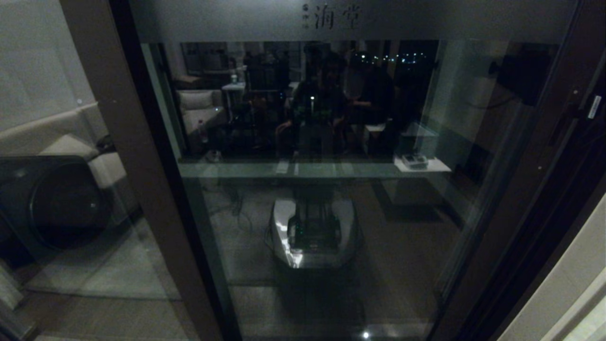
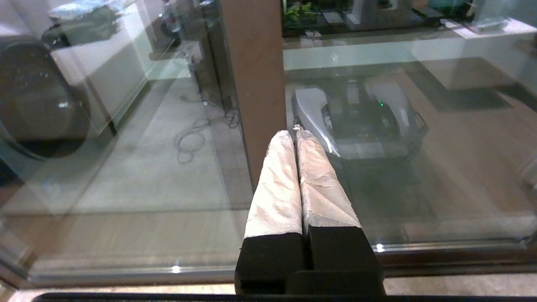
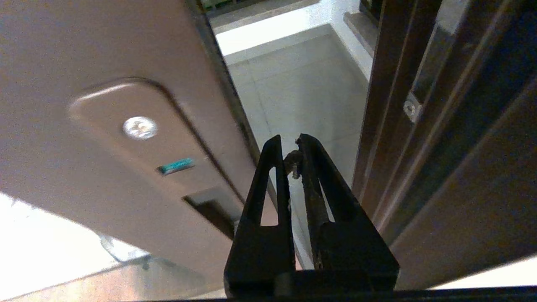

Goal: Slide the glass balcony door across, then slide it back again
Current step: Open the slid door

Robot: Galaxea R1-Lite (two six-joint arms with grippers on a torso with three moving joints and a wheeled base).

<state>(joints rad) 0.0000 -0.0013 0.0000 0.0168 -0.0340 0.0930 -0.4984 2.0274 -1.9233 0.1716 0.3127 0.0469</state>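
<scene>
Right claw point(image 3: 289, 144) beside door point(image 3: 105, 126) edge

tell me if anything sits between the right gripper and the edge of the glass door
Nothing visible does. In the right wrist view the right gripper, fingers together and empty, points into the open gap beside the glass balcony door, whose stile with the lock plate lies beside it.
</scene>
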